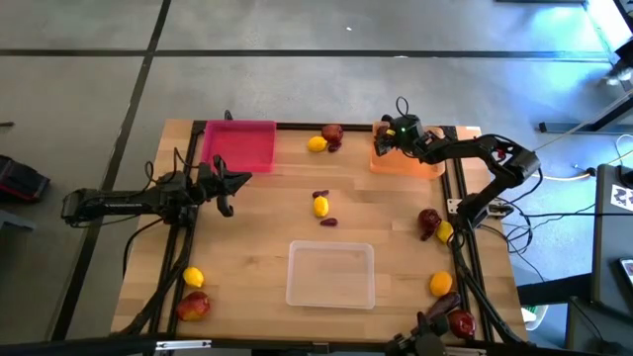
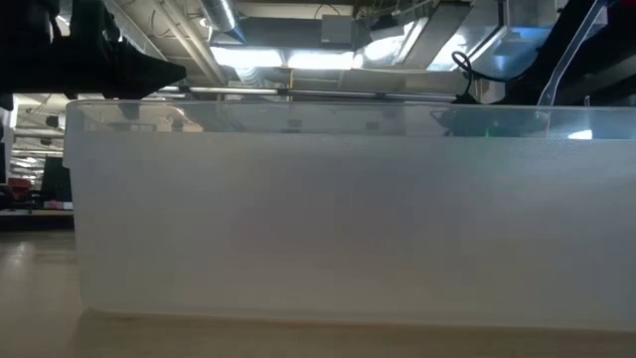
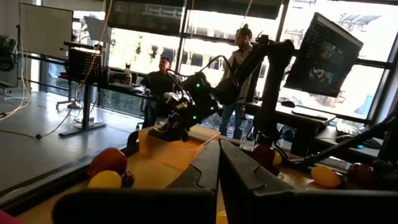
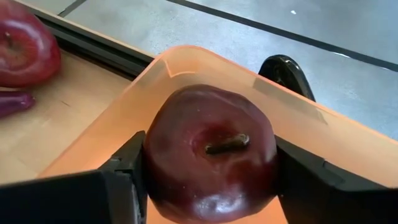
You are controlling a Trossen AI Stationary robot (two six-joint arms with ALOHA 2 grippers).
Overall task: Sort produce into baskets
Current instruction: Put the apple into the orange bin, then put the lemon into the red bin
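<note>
Over orange basket (image 4: 186, 68) | dark red fruit (image 4: 211, 155) between right fingers (image 4: 127, 162), gripped | left fingers (image 3: 205, 168) closed

No words, numbers, labels or signs can be read in any of the pictures. A black and white square pattern is seen on something at the far right of the high view, but nothing can be read from it.

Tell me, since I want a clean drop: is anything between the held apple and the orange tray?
Nothing visible. The right gripper holds the dark red apple directly over the orange tray, whose floor below looks bare.
</note>
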